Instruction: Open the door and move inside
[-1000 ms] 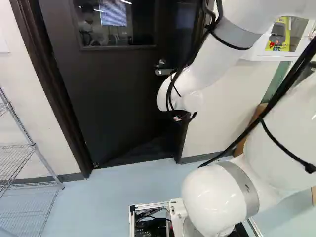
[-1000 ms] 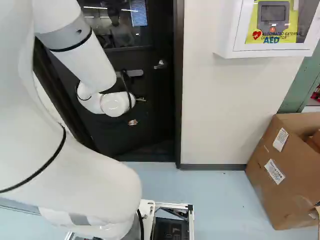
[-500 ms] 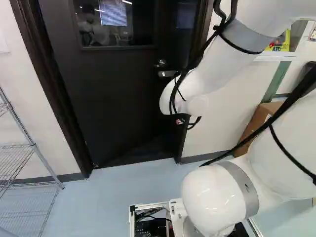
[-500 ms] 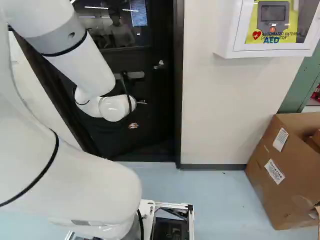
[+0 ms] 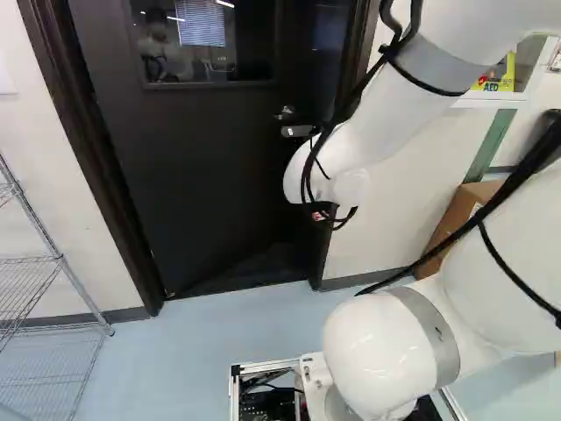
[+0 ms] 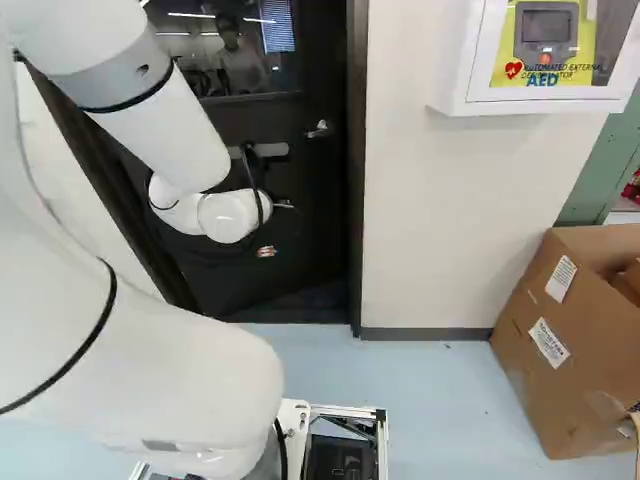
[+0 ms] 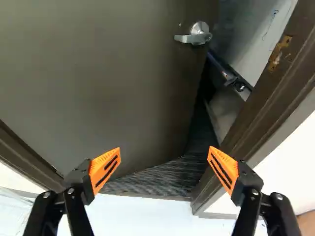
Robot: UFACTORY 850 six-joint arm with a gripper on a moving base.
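Standing back here, I'm seeing the door [image 5: 202, 175] filling the upper left and centre of the left base view, with the arm [image 5: 377, 123] reaching toward it from the upper right. The door is hanging ajar, swinging away from the robot's side, and a dark gap [image 7: 199, 132] is showing between its free edge and the door frame [image 7: 266, 108]. In the wrist view the gripper [image 7: 165, 149] is holding nothing; its two orange pads [image 7: 105, 169] are standing wide apart.

The handle [image 7: 197, 35] is lying ahead of the gripper and farther up the door, well beyond the fingertips, nearer the line of the frame-side finger. Its lever is running crosswise, pointing from the free edge back toward the hinges. What's mattering now, I'd judge, is the free edge: it is lying ahead, off toward that frame-side finger, while the door face is spreading ahead of the other.

The next move is probably calling for a push on the face near that edge, widening the gap before the base [image 6: 345, 455], at the foot of the right base view, is rolling in. Pushing too near the frame could be risking a snagged finger.
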